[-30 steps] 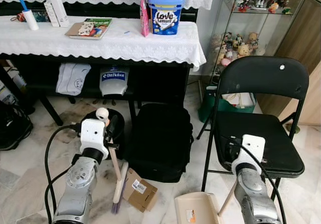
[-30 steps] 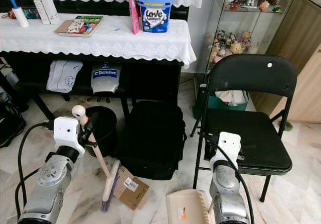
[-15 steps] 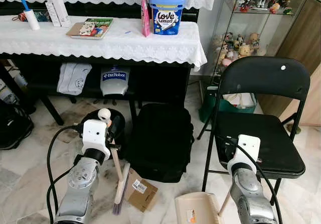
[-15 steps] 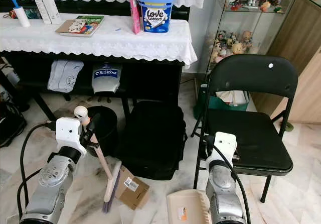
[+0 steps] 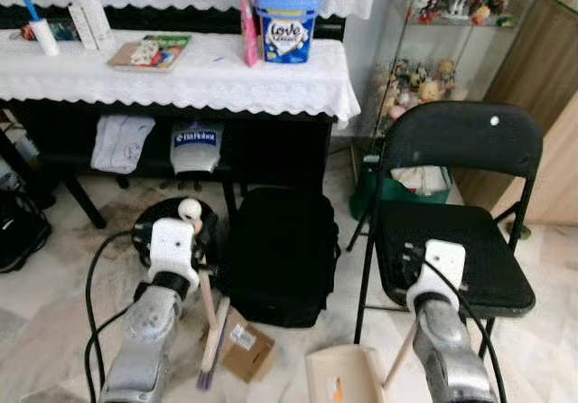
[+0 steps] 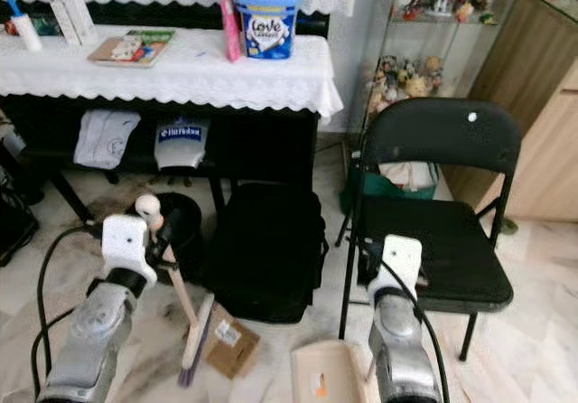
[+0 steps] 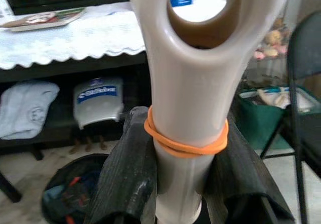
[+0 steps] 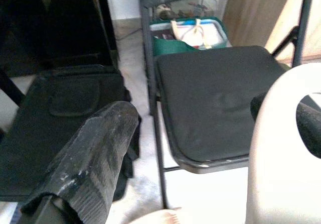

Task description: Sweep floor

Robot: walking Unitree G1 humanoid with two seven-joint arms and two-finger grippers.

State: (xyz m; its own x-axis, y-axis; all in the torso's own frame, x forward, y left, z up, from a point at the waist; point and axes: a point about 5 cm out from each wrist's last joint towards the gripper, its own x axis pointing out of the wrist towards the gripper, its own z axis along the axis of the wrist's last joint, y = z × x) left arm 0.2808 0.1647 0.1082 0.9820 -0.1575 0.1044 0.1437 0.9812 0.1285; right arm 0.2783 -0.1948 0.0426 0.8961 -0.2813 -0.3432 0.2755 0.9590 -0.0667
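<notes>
My left gripper is shut on the cream broom handle, just below an orange rubber band. The broom slants down to the floor, its bristles touching a small cardboard box. A cream dustpan sits on the floor at the bottom centre. Its handle rises to my right arm. In the right wrist view my right gripper has its fingers wide apart, and the dustpan's looped handle end sits over one finger.
A black bag lies on the floor ahead, with a black bin to its left. A black folding chair stands close on the right. A table with a white cloth runs across the back. Marble floor shows at left.
The whole picture has shifted a little and become blurred. The broom, dustpan and both arms keep the same places relative to each other.
</notes>
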